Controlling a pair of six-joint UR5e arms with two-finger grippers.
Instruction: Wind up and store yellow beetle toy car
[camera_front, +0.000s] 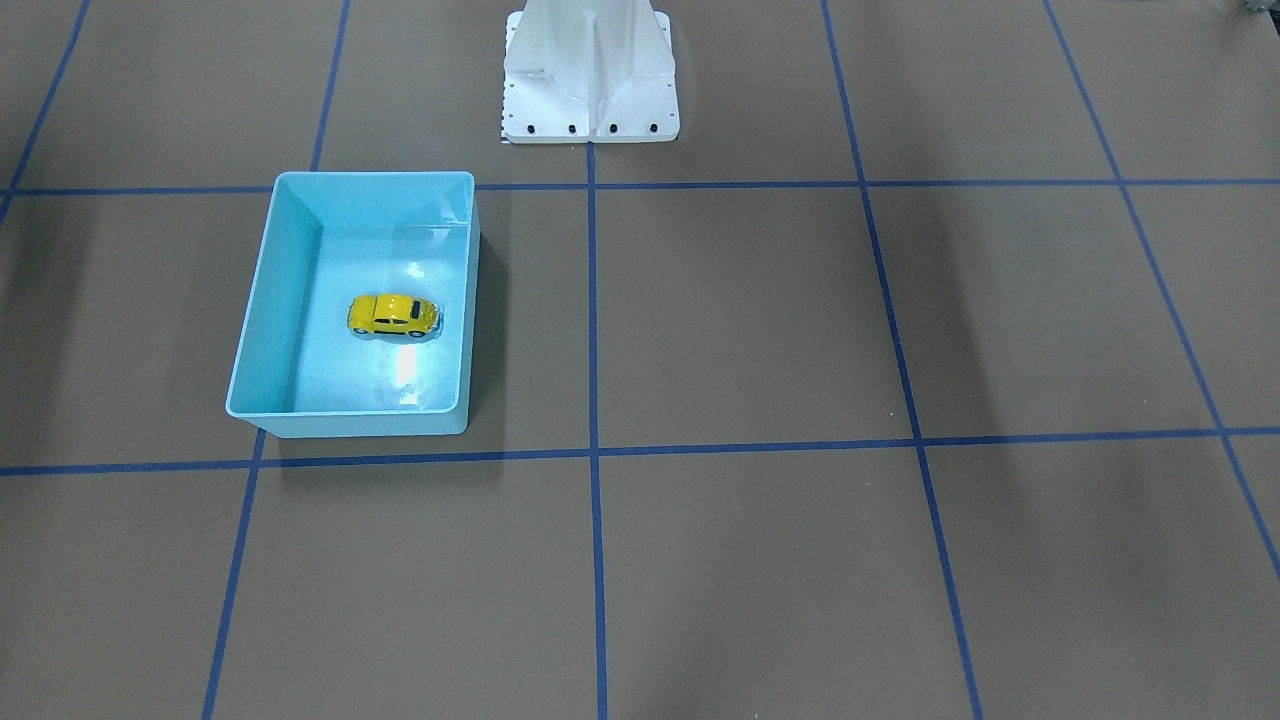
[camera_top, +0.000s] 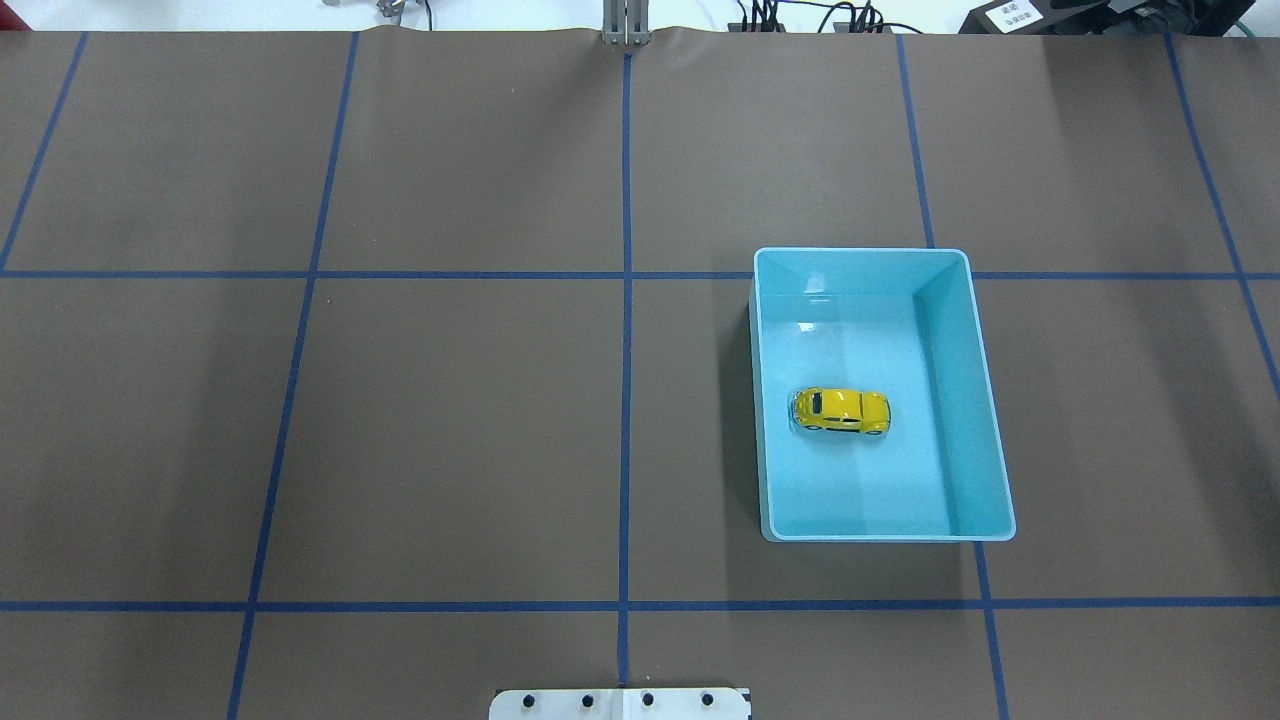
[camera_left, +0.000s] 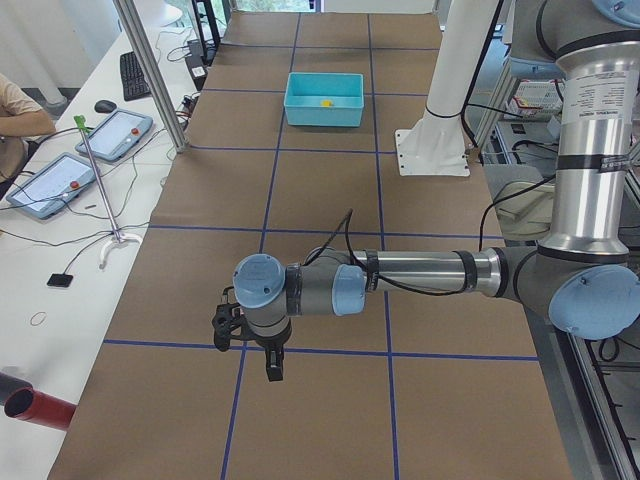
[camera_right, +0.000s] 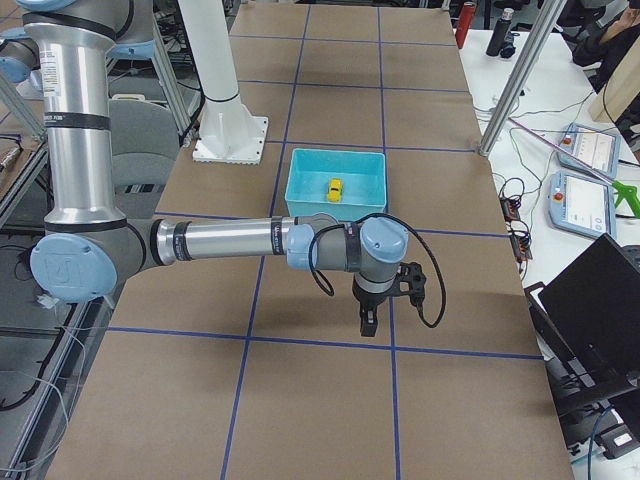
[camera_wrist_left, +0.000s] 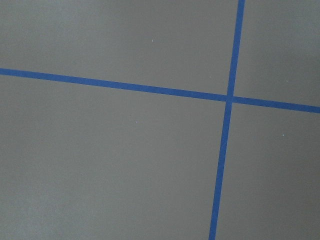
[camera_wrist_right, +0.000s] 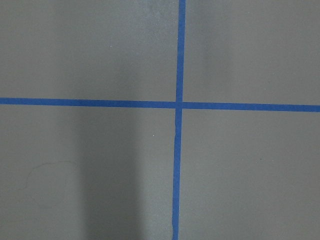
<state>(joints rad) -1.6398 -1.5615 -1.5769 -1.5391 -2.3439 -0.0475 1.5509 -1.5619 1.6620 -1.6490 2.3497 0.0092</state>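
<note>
The right gripper (camera_right: 368, 322) and left gripper (camera_left: 272, 368) hang over bare bench (camera_top: 450, 420); neither holds the car, and I cannot tell how far open they are. The yellow beetle toy car (camera_top: 841, 411) sits in the blue bin (camera_top: 860, 252), nearer the right gripper. That gripper should probably come straight down between the walls and pinch the car's sides.

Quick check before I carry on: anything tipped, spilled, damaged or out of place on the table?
Nothing stands out. The yellow beetle toy car sits upright on its wheels on the floor of the light-blue bin, which stands level and undamaged. The left gripper and right gripper hang over bare table, far from the bin.
</note>
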